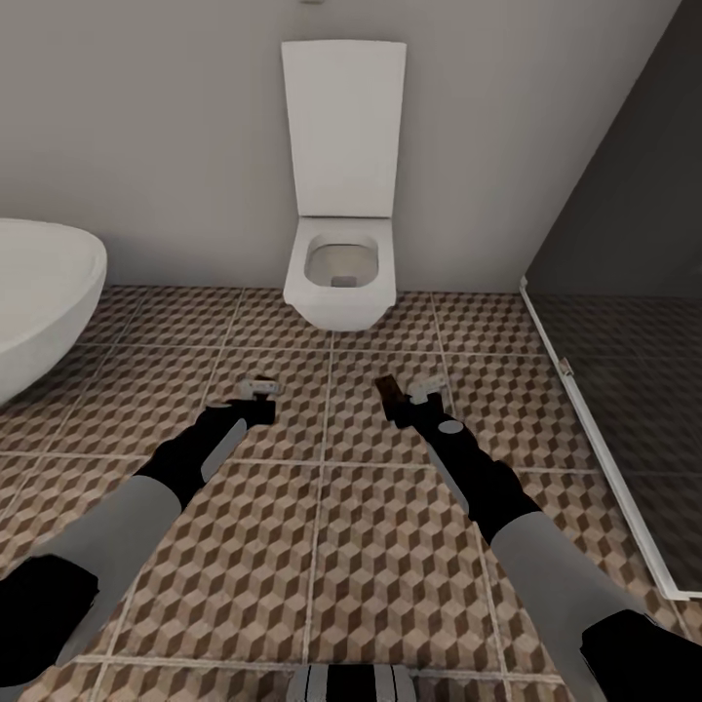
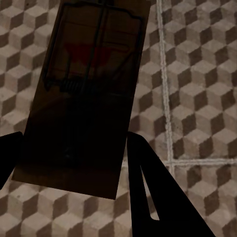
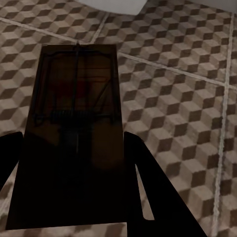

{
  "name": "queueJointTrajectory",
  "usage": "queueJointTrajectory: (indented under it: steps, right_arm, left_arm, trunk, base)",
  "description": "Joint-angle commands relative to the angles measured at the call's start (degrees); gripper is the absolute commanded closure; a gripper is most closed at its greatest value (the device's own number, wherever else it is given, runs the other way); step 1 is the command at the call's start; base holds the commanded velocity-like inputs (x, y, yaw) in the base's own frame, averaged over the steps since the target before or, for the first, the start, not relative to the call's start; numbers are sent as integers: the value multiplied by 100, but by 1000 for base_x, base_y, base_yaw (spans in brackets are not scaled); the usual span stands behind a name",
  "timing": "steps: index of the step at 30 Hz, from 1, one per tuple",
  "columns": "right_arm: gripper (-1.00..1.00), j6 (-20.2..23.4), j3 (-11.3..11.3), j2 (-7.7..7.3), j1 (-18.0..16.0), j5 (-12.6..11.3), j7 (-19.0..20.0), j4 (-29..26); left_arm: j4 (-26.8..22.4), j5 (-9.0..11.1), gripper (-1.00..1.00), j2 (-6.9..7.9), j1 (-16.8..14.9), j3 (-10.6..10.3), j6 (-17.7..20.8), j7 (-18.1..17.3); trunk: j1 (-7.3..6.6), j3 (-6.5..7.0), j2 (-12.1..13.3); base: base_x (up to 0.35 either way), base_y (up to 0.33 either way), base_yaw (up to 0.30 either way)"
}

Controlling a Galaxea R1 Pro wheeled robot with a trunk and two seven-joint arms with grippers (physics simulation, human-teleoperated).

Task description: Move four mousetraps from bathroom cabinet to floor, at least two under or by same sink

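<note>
the robot faces a white toilet (image 1: 341, 273) that is fixed on the grey wall, with its lid (image 1: 343, 127) standing up. both arms reach forward over the bathroom floor (image 1: 322, 546), which has tiles with a cube pattern.

the left end effector (image 1: 258, 392) is closed on a mousetrap (image 2: 84, 94). in the left wrist view its two dark fingers (image 2: 148, 187) press on both long sides of the board, and the wire and a red spot are seen on the top face. the floor is below it, not touching.

the right end effector (image 1: 414, 395) is also closed on a second mousetrap (image 3: 74, 138), held the same way between the fingers (image 3: 148, 182) above the tiles. in the head view this trap (image 1: 390, 395) shows as a dark brown board at the fingertips.

a white basin (image 1: 39, 292) is at the left edge, and a dark glass panel (image 1: 624, 341) with a white frame is at the right.
</note>
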Motion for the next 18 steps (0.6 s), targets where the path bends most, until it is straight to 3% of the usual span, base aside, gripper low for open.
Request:
queueJointTrajectory:
  steps: [1, 18]
  right_arm:
    - [100, 29, 14, -3, -3, -42, -43, -8]
    - [100, 29, 13, -33, -3, -35, -43, 0]
  left_arm:
    - [-33, 38, 100, 10, -5, -42, 26, 59]
    - [-201, 38, 100, -5, -5, -54, 37, 59]
  trunk:
    - [21, -31, -43]
    - [395, -489, -725]
  base:
    - [0, 0, 0]
    - [0, 0, 0]
